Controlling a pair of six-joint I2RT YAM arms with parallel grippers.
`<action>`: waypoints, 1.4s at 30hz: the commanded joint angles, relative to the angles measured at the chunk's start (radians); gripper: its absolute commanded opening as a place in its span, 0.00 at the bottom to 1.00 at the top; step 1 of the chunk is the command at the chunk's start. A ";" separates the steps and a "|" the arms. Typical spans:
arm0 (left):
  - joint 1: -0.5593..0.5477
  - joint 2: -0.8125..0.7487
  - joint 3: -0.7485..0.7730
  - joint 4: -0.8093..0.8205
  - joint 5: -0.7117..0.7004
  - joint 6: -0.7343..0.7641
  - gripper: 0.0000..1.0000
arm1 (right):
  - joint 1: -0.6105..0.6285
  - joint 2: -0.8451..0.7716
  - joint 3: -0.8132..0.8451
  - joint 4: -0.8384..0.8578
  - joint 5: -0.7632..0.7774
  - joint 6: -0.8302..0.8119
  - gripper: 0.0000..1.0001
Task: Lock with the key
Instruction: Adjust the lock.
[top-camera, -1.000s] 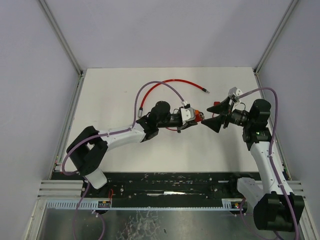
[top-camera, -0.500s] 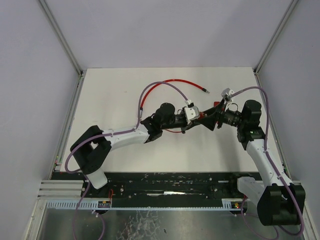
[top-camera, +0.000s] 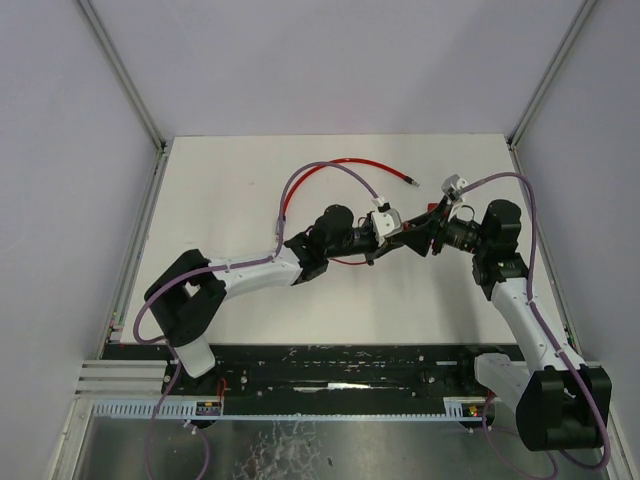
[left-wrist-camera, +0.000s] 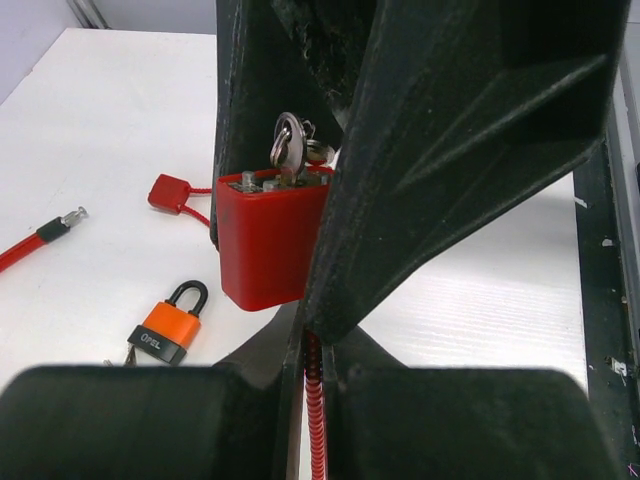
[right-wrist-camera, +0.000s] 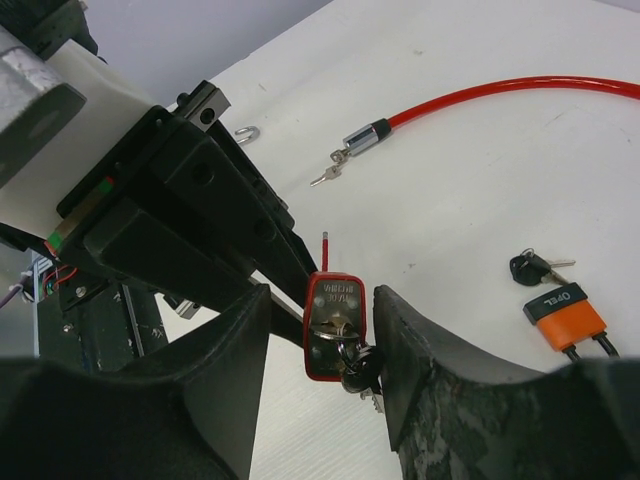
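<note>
White table (top-camera: 230, 180): bears all loose items.
Red cable (top-camera: 340, 163): loops across the far half of the table; a small key (right-wrist-camera: 328, 175) lies at its metal tip.
Left gripper (top-camera: 388, 238): right of centre, fingers pressed onto the red padlock (left-wrist-camera: 265, 245), which is held above the table.
Right gripper (right-wrist-camera: 322, 300): fingers spread, one on each side of the padlock's keyed end.
Orange padlock (right-wrist-camera: 563, 312): lies flat on the table near the held lock.
Black-headed keys (right-wrist-camera: 528, 267): just beside the orange padlock.
Key (left-wrist-camera: 288, 150): seated in the red padlock's keyhole.
</note>
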 joint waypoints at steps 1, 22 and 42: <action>-0.011 0.004 0.045 0.079 -0.012 -0.013 0.00 | 0.015 0.003 0.001 0.049 0.005 0.021 0.49; -0.012 0.011 0.060 0.074 0.018 -0.036 0.00 | 0.013 -0.002 -0.017 0.127 0.030 0.078 0.47; -0.012 0.006 0.055 0.078 0.010 -0.045 0.00 | -0.089 -0.090 0.046 0.026 0.108 0.037 0.75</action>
